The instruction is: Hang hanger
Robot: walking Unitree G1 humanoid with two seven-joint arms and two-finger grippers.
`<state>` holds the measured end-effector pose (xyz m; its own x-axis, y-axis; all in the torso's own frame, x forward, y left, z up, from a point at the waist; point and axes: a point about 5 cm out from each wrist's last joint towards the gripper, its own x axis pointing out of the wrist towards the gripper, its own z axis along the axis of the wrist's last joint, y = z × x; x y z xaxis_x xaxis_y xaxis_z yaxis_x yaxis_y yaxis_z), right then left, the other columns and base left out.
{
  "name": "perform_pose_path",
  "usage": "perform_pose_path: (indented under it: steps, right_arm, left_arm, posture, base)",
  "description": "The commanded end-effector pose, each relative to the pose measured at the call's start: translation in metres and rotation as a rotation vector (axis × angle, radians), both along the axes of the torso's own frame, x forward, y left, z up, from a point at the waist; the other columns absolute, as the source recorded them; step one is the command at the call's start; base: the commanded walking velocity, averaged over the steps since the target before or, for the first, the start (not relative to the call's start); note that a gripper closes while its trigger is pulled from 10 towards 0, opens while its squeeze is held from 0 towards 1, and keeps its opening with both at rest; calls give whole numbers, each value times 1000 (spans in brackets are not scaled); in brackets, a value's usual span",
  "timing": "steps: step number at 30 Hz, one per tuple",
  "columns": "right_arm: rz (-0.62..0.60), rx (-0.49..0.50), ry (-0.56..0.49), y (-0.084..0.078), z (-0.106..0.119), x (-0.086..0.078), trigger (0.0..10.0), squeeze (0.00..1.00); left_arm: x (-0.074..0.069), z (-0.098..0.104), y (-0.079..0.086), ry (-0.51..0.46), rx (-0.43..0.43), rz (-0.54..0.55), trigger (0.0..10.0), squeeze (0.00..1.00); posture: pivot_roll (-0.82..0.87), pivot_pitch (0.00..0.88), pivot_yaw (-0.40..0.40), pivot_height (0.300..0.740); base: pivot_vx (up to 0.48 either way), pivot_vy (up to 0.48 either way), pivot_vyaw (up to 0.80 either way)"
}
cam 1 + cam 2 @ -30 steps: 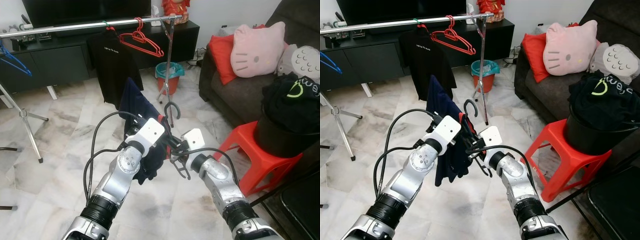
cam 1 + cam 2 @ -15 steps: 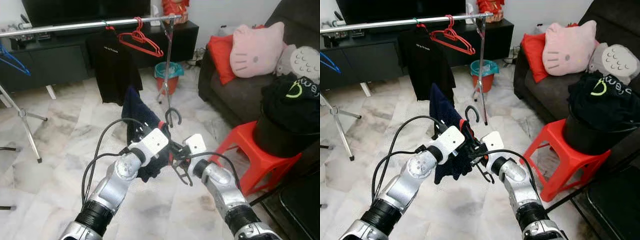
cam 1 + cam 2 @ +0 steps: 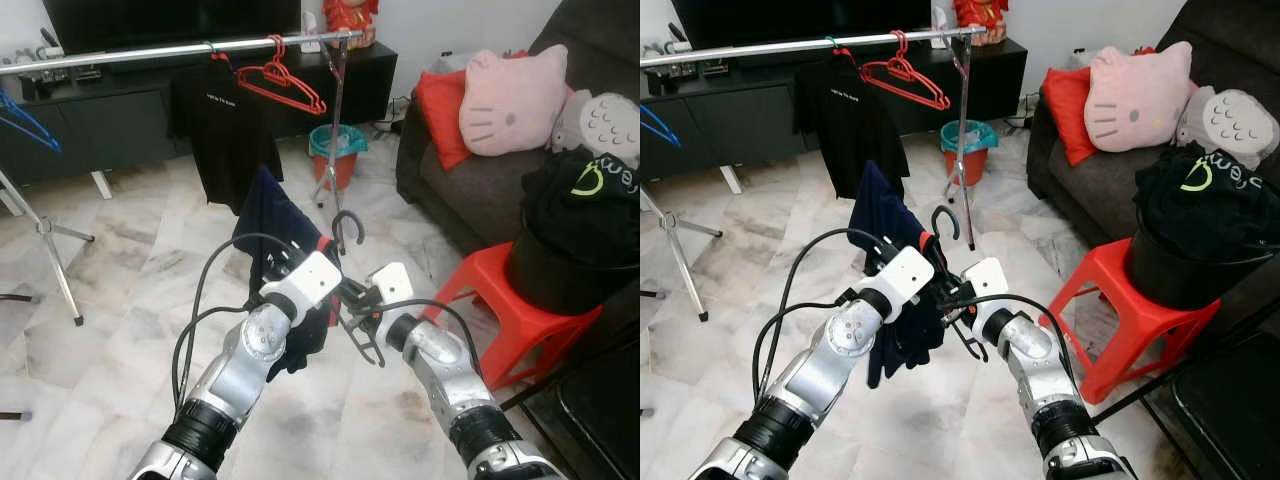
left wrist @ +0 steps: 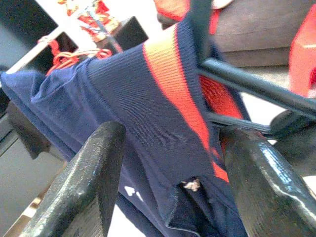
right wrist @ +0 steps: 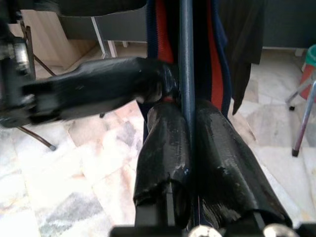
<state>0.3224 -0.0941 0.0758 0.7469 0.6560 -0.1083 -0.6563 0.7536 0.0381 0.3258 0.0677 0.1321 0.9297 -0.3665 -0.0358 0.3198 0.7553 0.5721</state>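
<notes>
Since half a second ago, both arms shift slightly. I see my left pincer (image 3: pixel 930 268) spread around the navy garment with red stripe (image 3: pixel 270 215) on the black plastic hanger (image 3: pixel 345 230); my right pincer (image 5: pixel 190 143) pinches the hanger's bar, well below the silver metal clothes rail (image 3: pixel 180 50).

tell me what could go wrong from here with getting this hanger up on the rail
The navy shirt hangs at the left end effector, so it may slide off the black hanger as it is lifted.

The right end effector pinches only the hanger's thin bar, which could let the hanger twist.

The rail is far ahead and higher, and the red hangers already there could snag the hook.
</notes>
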Motion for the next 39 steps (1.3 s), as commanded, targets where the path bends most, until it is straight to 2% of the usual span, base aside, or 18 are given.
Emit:
perform_pose_path:
  steps: [1, 3, 11, 12, 13, 14, 39]
  right_arm:
    - [66, 11, -53, 13, 12, 1, 0, 0]
    - [68, 10, -53, 12, 12, 1, 0, 0]
    - [72, 6, -52, 12, 12, 1, 0, 0]
    - [73, 5, -52, 12, 12, 1, 0, 0]
    - [74, 5, -52, 12, 12, 1, 0, 0]
    - [75, 3, -53, 12, 12, 0, 0, 0]
    - [69, -41, -54, 10, 8, -1, 0, 0]
  left_arm:
    - [9, 8, 12, -38, 17, 91, 10000, 0]
    - [12, 7, 19, -43, 31, 140, 10000, 0]
    - [15, 3, 28, -40, 65, 221, 10000, 0]
    - [16, 3, 30, -38, 62, 233, 9059, 0]
    - [16, 3, 32, -37, 57, 241, 9059, 0]
    - [17, 3, 33, -42, 59, 243, 0, 0]
    - [13, -1, 24, -17, 76, 157, 0, 0]
  posture:
    - [7, 0, -69, 740]
    - [5, 0, -70, 740]
    - [7, 0, -76, 740]
    - [3, 0, -75, 740]
    - [3, 0, -75, 740]
    - [6, 0, -76, 740]
    - [8, 0, -73, 740]
  base:
    - [0, 0, 0]
    - [0, 0, 0]
    - [0, 0, 0]
    - [0, 0, 0]
    - [0, 0, 0]
    - [0, 0, 0]
    - [0, 0, 0]
